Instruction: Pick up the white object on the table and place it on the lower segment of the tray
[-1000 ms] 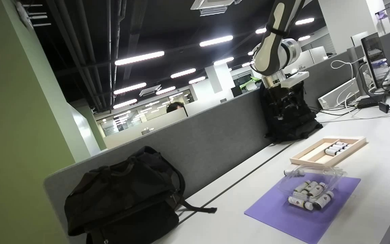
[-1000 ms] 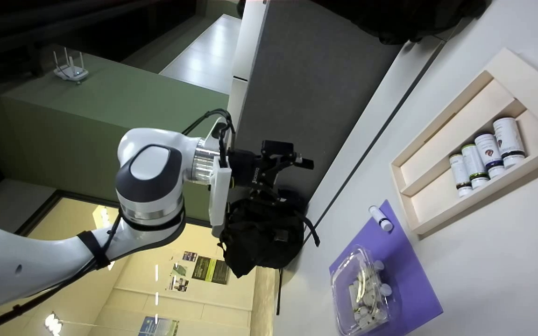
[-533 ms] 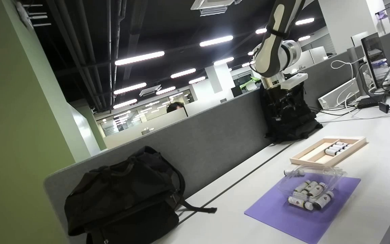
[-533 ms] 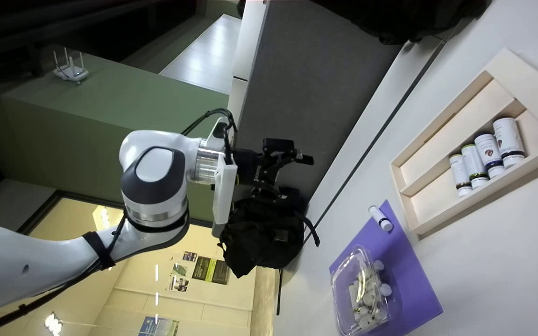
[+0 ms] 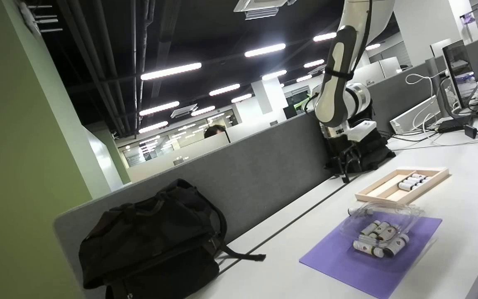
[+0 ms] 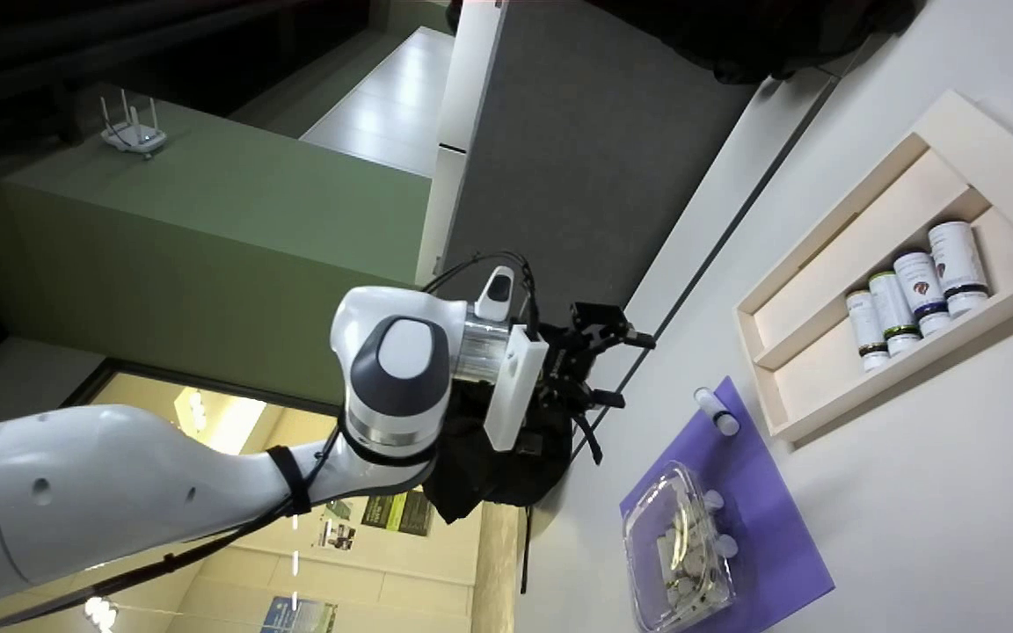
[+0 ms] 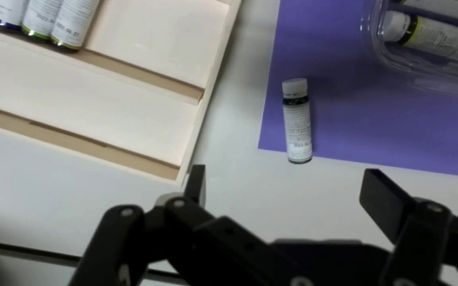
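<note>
The gripper is spread wide and holds nothing. The little bottle lies across the edge of the mat. Reaching seems the step; next, go down there and pinch.

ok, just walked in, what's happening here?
A robot arm has its jaws open, holding nothing, above the table. In the wrist view, a white-capped bottle lies ahead of them across the edge of the purple mat, probably the next pick. It isn't in the tray yet; four similar bottles lie side by side in one segment there.
</note>
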You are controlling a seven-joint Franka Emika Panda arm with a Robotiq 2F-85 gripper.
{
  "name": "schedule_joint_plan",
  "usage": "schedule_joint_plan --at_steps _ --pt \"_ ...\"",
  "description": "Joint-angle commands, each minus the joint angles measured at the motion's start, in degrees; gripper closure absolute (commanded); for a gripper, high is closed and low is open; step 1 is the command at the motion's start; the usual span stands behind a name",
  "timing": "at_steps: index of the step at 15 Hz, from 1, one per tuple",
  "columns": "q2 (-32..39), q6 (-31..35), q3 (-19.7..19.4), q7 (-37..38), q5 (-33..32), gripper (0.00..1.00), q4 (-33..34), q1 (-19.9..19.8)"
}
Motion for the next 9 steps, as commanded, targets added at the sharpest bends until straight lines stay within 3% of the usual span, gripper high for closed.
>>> schedule_joint_plan --at_steps 1,7,8,9 --pt "6.39 3.84 0.96 -0.97 0.21 0.0 2.39 0.23" --pt "17.57 5.1 0.22 1.51 -0.39 0.0 9.98 1.82" --pt "18.65 5.22 0.49 1.41 -0.13 0.25 10.96 1.64" --pt "19.46 5.06 0.61 1.3 -0.07 0.27 11.82 1.56"
